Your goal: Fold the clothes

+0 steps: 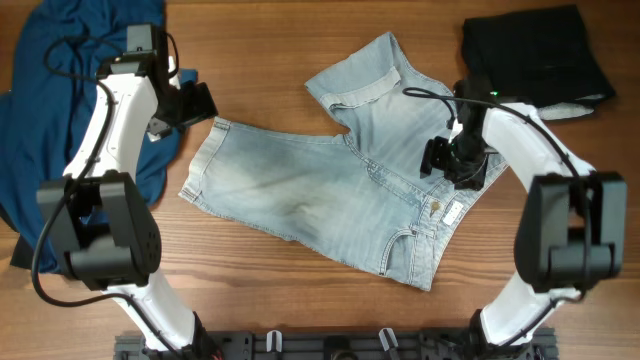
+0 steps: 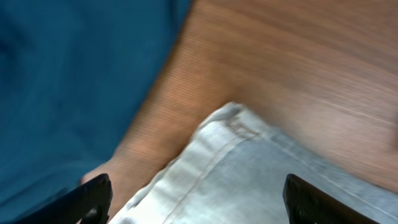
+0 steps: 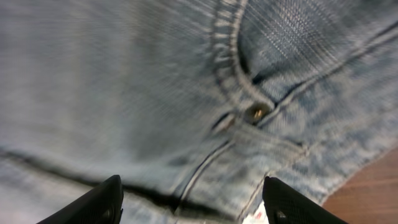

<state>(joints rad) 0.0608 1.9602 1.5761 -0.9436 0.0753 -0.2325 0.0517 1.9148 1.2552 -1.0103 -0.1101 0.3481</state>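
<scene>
- The denim pants point(image 1: 330, 195) are my landmark. They lie flat on the desk point(image 1: 300, 310), not yet folded. One leg runs out toward the left arm, the other angles away from it, and the waistband end sits under the right arm.
- The left claw point(image 1: 192, 105) hangs just off the hem corner point(image 2: 231, 118) of the long leg. It is over the edge of the hem and the edge of the blue cloth. In the wrist view its fingers point(image 2: 93, 198) are spread wide with nothing between them.
- My read is that it sits there to line up on that hem corner, the natural place to pick up and carry the leg across.
- The right claw point(image 1: 452, 160) hovers over the pants near the waistband, close to the waistband button. It is spread too and grips nothing. The view is too blurred to tell whether it touches the cloth.
- My read is that this end is being covered to hold or lift the waistband while the leg end moves.
- A dark blue garment point(image 1: 60, 90) lies past the hem end of the pants, close to the left claw. Risk: snagging it with the hem.
- A black garment point(image 1: 535, 50) lies well past the waistband side, clear of the work.
</scene>
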